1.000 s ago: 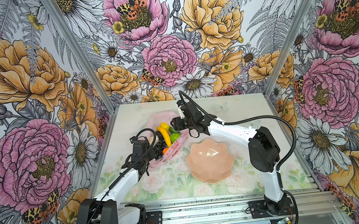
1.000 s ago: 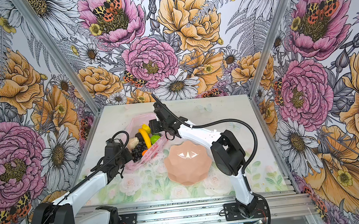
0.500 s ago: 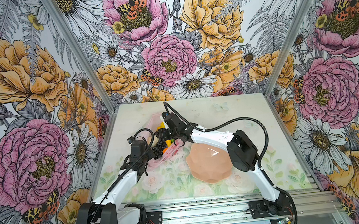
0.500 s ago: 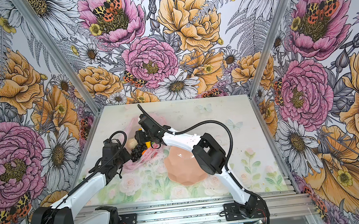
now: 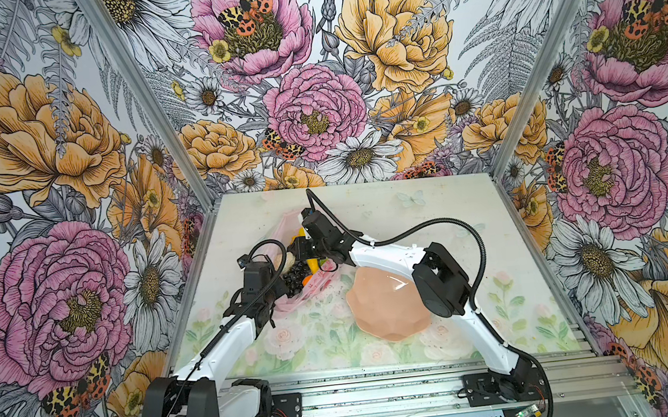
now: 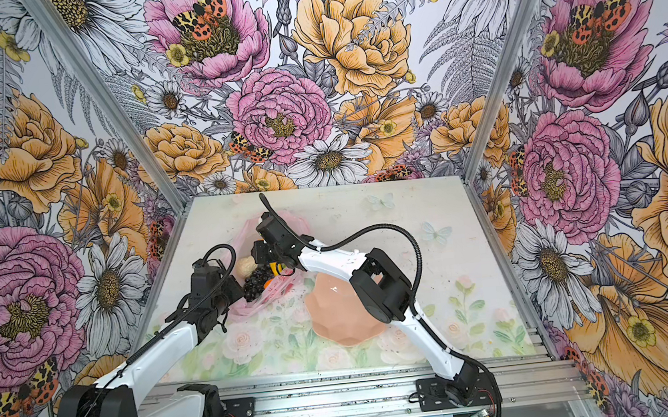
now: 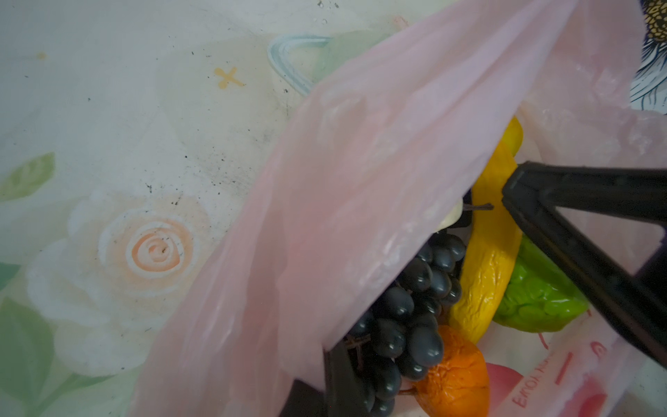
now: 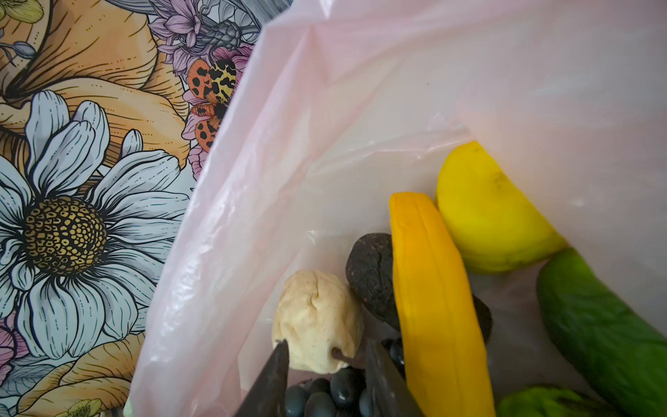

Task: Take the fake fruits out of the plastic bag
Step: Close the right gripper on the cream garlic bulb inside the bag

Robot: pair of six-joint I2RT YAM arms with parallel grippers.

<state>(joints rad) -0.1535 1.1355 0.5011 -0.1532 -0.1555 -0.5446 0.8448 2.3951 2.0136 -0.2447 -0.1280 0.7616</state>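
IN THE BAG: The right claw [image 8: 326, 348] is inside the mouth of the pink bag [image 7: 361, 173]. Its jaws are apart and straddle the grapes [image 7: 408, 325]; whether they press the bunch cannot be told. Just ahead of its tips lies the cream piece [image 8: 317, 317], its stem between the jaws, with the black oval [image 8: 371, 274] beyond. The banana [image 8: 433, 296] runs alongside one finger. The lemon [image 8: 487, 216] sits past the banana's far end, and a green fruit [image 8: 606, 325] lies on the banana's outer side. The left claw [image 5: 277, 292], jaws together, pinches the bag's near rim, the film draped over the fruits [image 5: 296, 272]. The orange [image 7: 454, 375] sits just beside its tips, touching the grapes. Every fruit seen lies in the bag. A peach bowl [image 5: 384, 309] stands on the table [image 5: 428, 208] to the right of the right claw, partly under that arm.
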